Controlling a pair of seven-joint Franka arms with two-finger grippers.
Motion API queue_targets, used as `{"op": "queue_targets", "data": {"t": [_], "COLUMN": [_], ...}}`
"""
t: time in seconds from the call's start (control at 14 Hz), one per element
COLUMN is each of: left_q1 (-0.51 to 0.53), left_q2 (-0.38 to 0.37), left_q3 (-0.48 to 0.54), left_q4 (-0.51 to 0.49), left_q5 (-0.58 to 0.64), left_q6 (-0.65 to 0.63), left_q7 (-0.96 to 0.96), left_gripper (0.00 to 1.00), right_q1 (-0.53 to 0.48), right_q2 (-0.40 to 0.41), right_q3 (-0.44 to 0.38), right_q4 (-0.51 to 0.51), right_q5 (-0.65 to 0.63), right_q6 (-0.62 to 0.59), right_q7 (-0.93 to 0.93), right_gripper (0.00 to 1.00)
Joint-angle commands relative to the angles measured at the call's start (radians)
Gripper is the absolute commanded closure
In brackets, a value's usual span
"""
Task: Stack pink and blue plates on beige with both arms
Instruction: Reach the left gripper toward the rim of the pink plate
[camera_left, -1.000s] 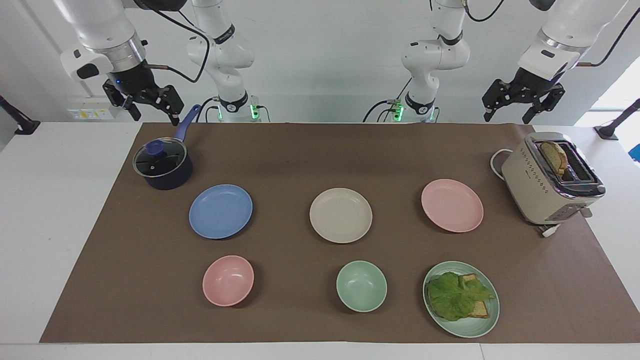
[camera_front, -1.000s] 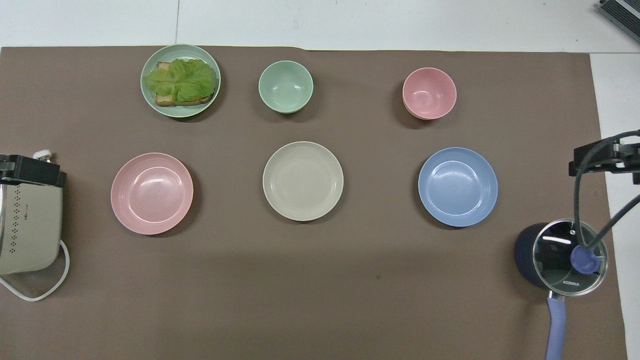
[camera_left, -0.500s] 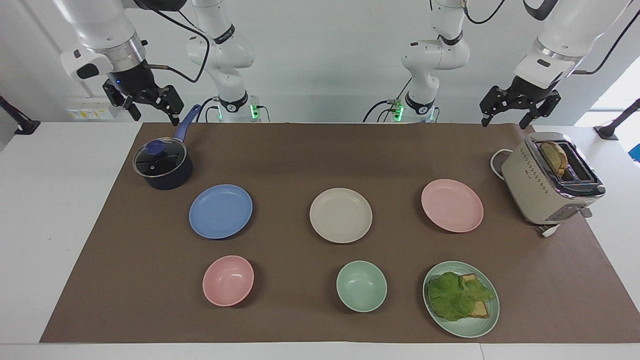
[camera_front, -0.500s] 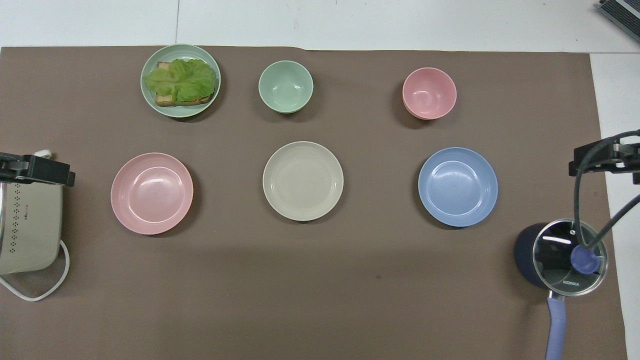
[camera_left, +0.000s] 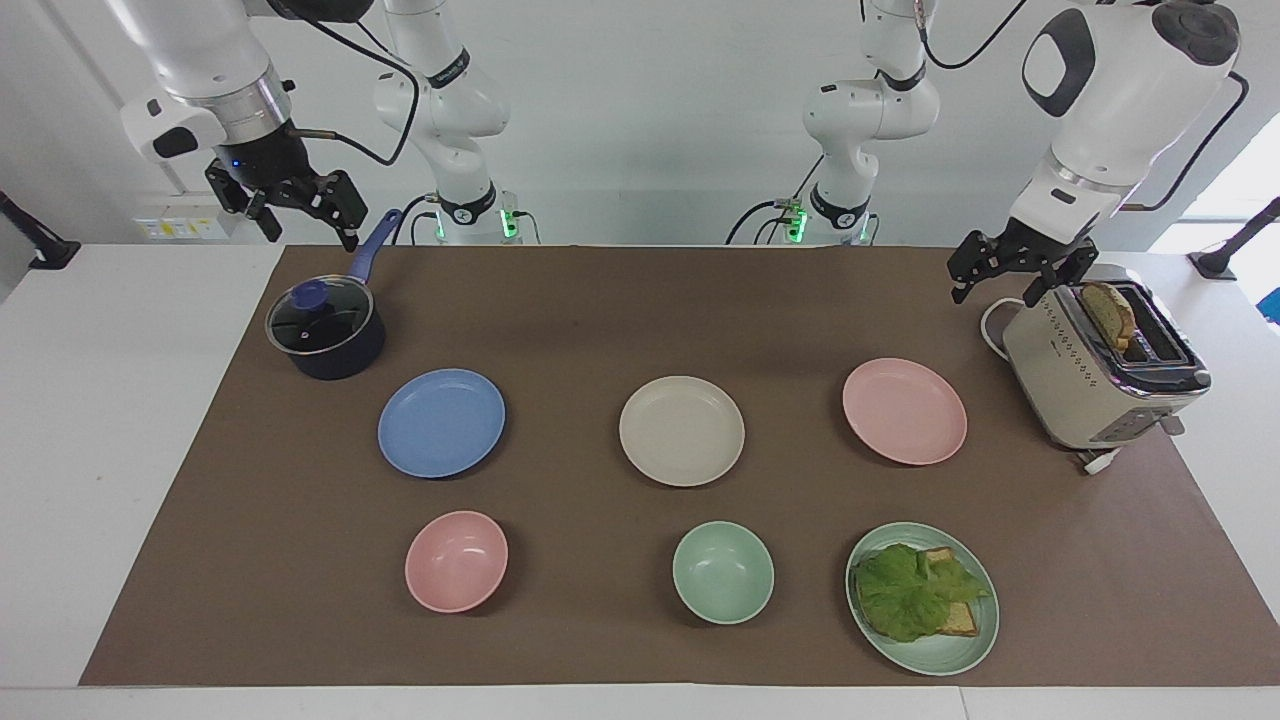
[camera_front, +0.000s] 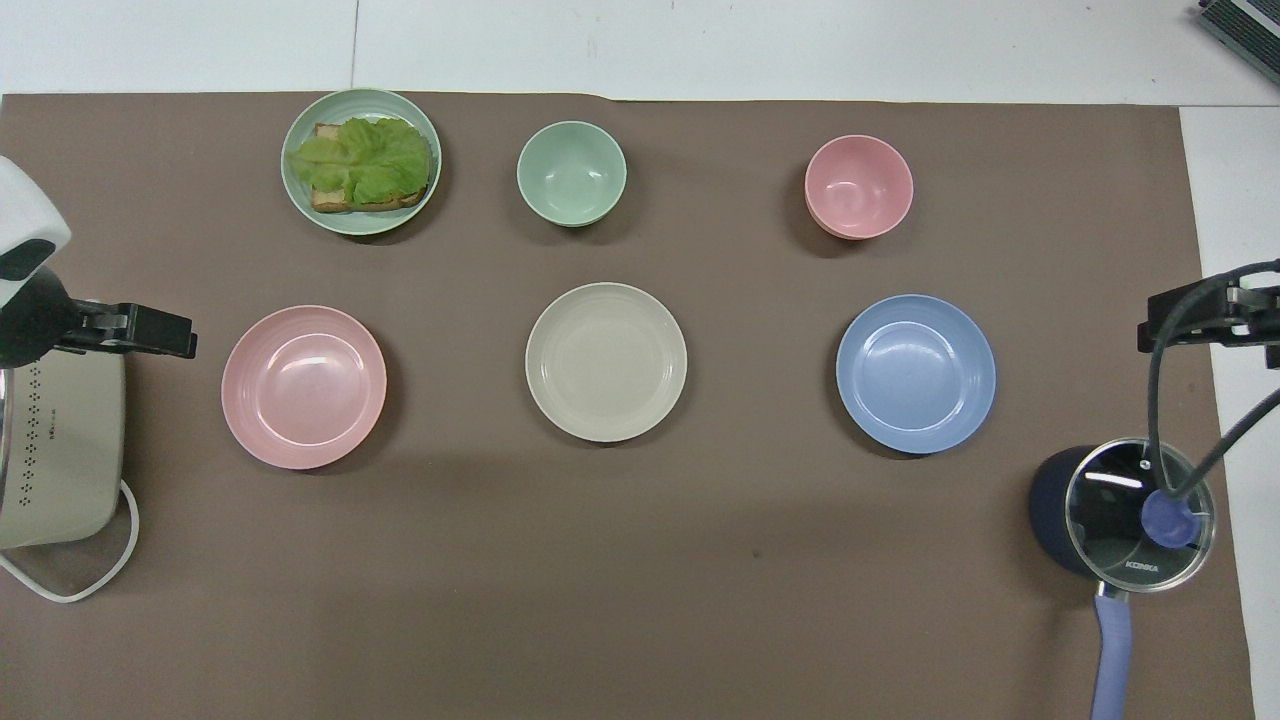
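- The 3 plates lie in 1 row: beige plate between pink plate and blue plate.
- 2 bowls sit farther from the robots.

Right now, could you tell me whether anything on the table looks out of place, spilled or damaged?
Nothing stands out. The pale pink plate, cream-beige plate and medium blue plate lie flat and apart in one row, empty. Nothing looks spilled or broken, and both end effectors hang clear of them.

Left gripper has dropped and swung in from above toaster twd pink plate
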Motion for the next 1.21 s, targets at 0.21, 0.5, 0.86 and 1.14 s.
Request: {"op": "queue_targets", "data": {"t": [0.21, 0.5, 0.86, 1.14], "left_q1": [0.058, 0.083, 0.084, 0.101], "left_q2": [0.076, 0.166, 0.197, 0.228], "left_q3": [-0.002, -0.002, -0.002, -0.001], "left_q4": [-0.117, -0.18, -0.302, -0.328], "left_q5": [-0.009, -0.007, -0.006, -0.004], "left_q6": [0.189, 0.298, 0.471, 0.532], "left_q7": [-0.001, -0.001, 0.007, 0.008], "left_gripper": [0.0, 0.0, 0.0, 0.0], "right_q1": [-0.009, -0.009, -0.009, -0.009], "right_q2": [-0.005, -0.005, -0.005, -0.005], "right_q3": [0.007, 0.007, 0.007, 0.005], "right_q4": [0.004, 0.004, 0.004, 0.004], "right_q5": [-0.003, -0.003, -0.003, -0.003], "right_q6": [-0.004, -0.004, -0.004, -0.004], "right_q7": [0.006, 0.006, 0.006, 0.006], "right_gripper": [0.0, 0.0, 0.0, 0.0]}}
